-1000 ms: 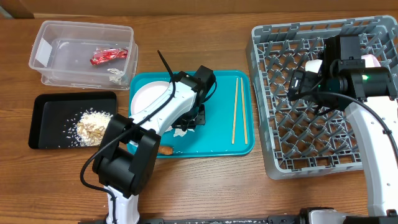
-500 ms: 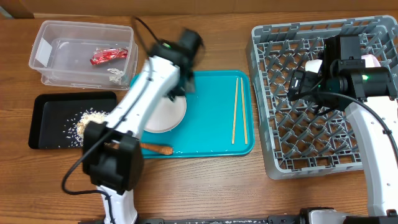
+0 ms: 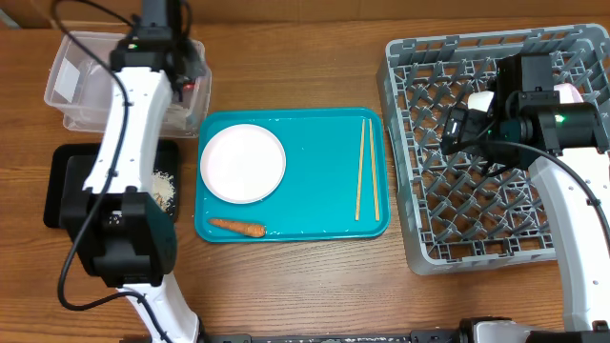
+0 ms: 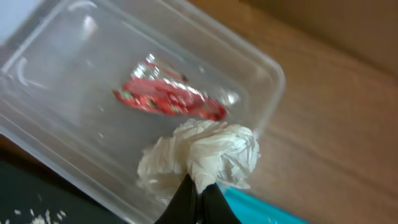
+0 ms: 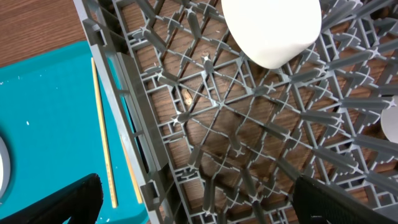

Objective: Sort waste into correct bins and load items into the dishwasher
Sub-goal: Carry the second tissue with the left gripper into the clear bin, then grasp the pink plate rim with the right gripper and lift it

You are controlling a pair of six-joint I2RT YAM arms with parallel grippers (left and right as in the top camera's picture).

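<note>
Wooden surface lies just beyond the clear tub (image 4: 62, 87) wall where the left gripper (image 4: 198, 186), clamped on the tissue (image 4: 208, 152), hangs, so releasing here could spill it over the rim.

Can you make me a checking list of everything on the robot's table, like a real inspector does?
Surface: wooden table with a teal tray in the middle.
Job's things: red wrapper in the clear tub; crumbs in the black tray; plate, carrot and chopsticks on the teal tray; white bowl in the grey rack.
Clutter: nothing seen.
Claws: left claw shut on tissue over the tub; right claw open above the rack.
Cables: black cable beside the left arm.
Surroundings: nothing seen.
</note>
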